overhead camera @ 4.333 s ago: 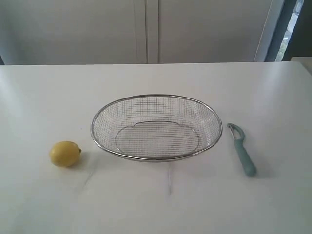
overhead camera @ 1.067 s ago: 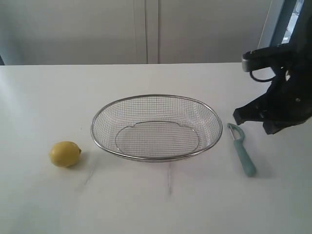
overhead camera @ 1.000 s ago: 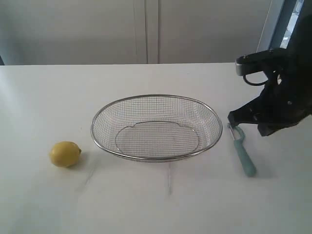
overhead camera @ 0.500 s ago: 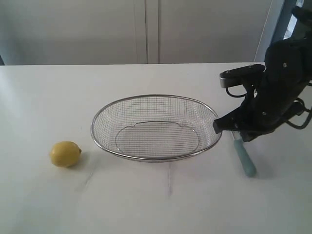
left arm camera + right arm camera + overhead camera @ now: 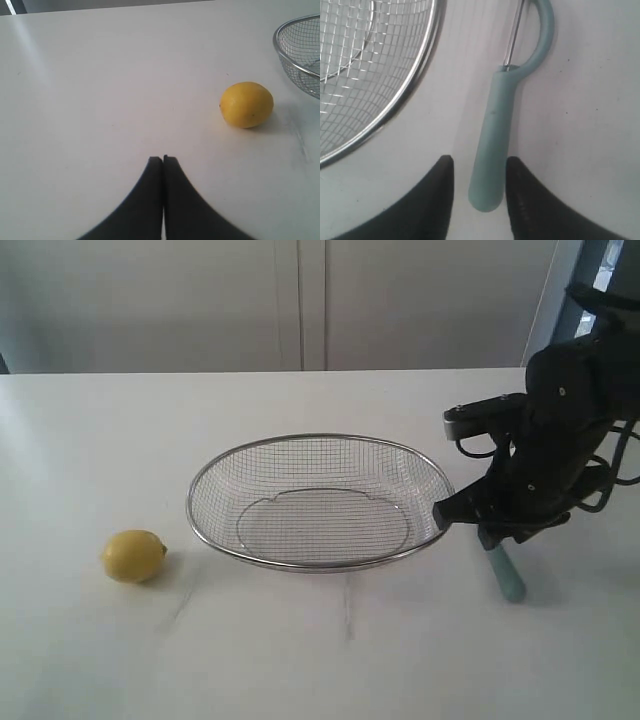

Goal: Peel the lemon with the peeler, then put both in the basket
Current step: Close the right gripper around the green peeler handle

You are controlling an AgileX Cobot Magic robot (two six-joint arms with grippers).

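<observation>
Zero steps finished so far, by my read. Nothing is peeled and nothing is in the basket. Left: to get hold of the peeler, get hold of the lemon, peel it, then drop both in.

Far left, the lemon [image 5: 133,556] sits on the white table [image 5: 90,440], well apart from the basket, skin whole as far as I can see. Its long axis runs roughly left-right, with the nubby tip toward the basket. My left gripper [image 5: 163,159] hangs above bare table near the lemon, fingers pressed together, holding nothing.

In the middle, the wire basket [image 5: 320,437] has nothing in it.

On the right, the peeler [image 5: 495,135] lies flat on the table just beside the basket's right rim. Its long axis runs far-to-near with a slight slant. The blade loop points to the far side and the handle butt [image 5: 510,582] toward the near edge. In the exterior view my arm hides the blade end.

My right gripper [image 5: 479,162] is down over the butt of the handle, one finger on each side, partly open. The pads look clear of the plastic, though the gap is thin, so nothing is grasped. In my judgement, closing on the handle is the step in hand.
</observation>
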